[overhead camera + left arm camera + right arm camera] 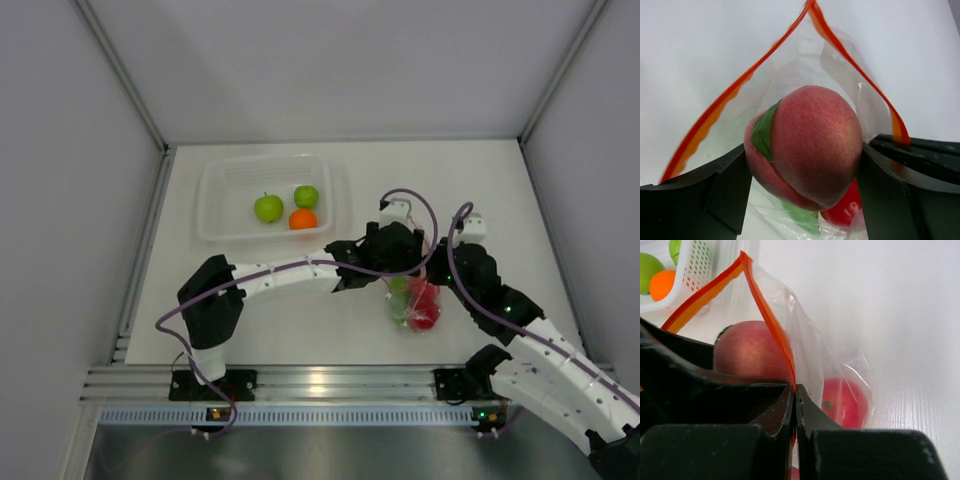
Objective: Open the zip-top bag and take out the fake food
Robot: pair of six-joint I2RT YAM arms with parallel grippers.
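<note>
Bag mouth is open: left gripper [804,170] is inside the small clear floppy plastic zip-top bag [412,308], fingers grasping both sides of a matte pink-red plastic peach [810,140]. The right gripper [795,390] is clenched on the orange-red zipper strip [767,315] at the mouth's right edge. The bag lies mid-table between the arms, right of the white rigid basket [225,195]. Exit path, as I judge it: straight back along the left fingers.
</note>
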